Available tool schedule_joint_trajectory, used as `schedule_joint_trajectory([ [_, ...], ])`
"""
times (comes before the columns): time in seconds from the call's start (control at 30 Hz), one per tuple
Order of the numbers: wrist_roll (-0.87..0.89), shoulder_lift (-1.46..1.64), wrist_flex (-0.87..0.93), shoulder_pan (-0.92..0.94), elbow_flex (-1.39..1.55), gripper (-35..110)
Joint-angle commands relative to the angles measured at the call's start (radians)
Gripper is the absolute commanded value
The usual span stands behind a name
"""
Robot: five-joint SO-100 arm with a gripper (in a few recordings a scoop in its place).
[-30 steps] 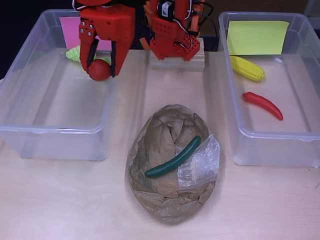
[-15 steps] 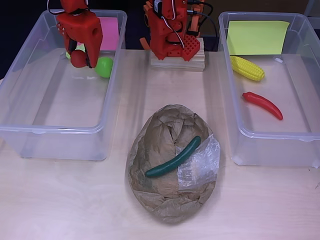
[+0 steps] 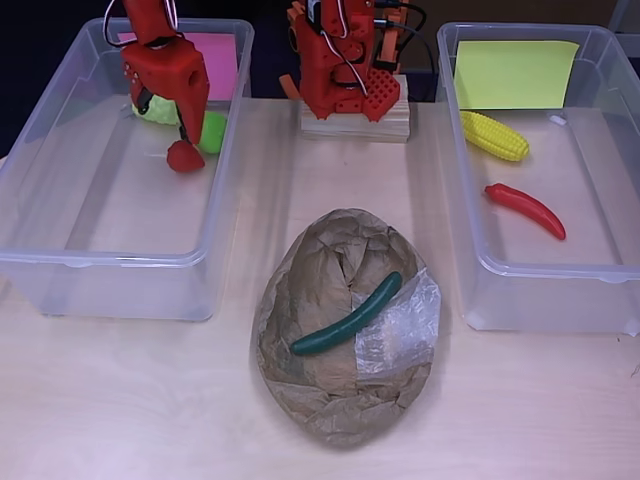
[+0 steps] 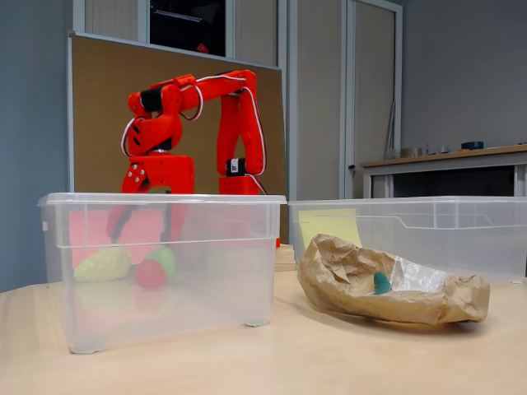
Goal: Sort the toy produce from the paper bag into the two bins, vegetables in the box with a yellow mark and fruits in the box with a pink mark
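Red toy fruit (image 3: 184, 156) lies on the floor of the left bin (image 3: 60, 262) with the pink mark (image 3: 215, 62), beside a green fruit (image 3: 211, 132). Just above it, the end effector (image 3: 172, 118) hangs released, fingers apart. A green cucumber (image 3: 346, 315) rests on the paper bag (image 3: 330, 400) on the table (image 3: 150, 400).

A pale, light-wood table (image 3: 130, 400) carries everything in the overhead view. At its centre, reaching toward 6 o'clock, lies a crumpled brown paper bag (image 3: 330, 385); a clear plastic bin with a pink mark (image 3: 60, 270) stands at 9 o'clock and a clear plastic bin with a yellow mark (image 3: 480, 280) at 3 o'clock, each apart from the bag. At 12 o'clock a small pale wooden block (image 3: 355, 127) sits between the bins under the red arm's base.
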Motion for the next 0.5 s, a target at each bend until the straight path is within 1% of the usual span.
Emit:
schedule_joint_trajectory([
  [0.0, -0.052, 0.103, 0.084, -0.086, -0.095, 40],
  [0.1, -0.115, 0.186, 0.097, -0.219, -0.178, 38],
  [0.2, -0.187, 0.235, 0.04, -0.4, -0.255, 34],
  [0.27, -0.193, 0.235, 0.032, -0.499, -0.296, 32],
  [0.33, -0.156, 0.233, 0.023, -0.571, -0.299, 32],
  [0.47, 0.002, 0.202, 0.021, -0.695, -0.278, 31],
])
